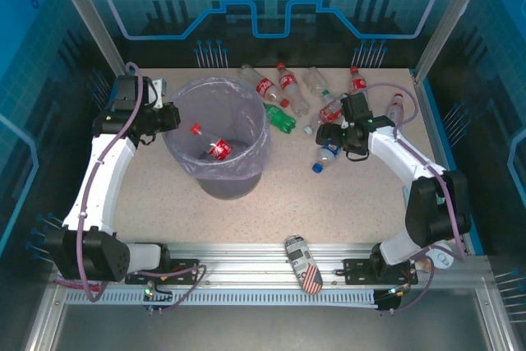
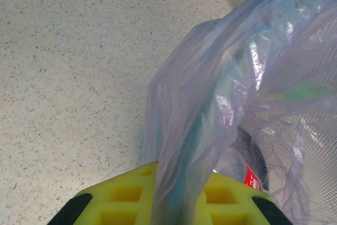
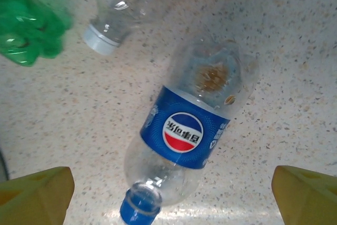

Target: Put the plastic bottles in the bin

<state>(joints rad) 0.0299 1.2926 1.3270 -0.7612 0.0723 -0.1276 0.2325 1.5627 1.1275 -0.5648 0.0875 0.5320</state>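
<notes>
- Target: blue-label bottle lies flat on the counter, right of the bin.
- right hand is wide open and holds nothing, with its pads either side of the bottle's cap end.
- Risk: the bottle is round and lies askew to the pads, so closing could roll it or squirt it out.
- clear bottle and green bottle lie close by, toward the bin. A sliding bottle could knock them.
- red-label bottle is already inside the bin.
- left hand is clamped on the liner bag at the bin's left rim. A tug could strip the liner or tip the bin.
</notes>
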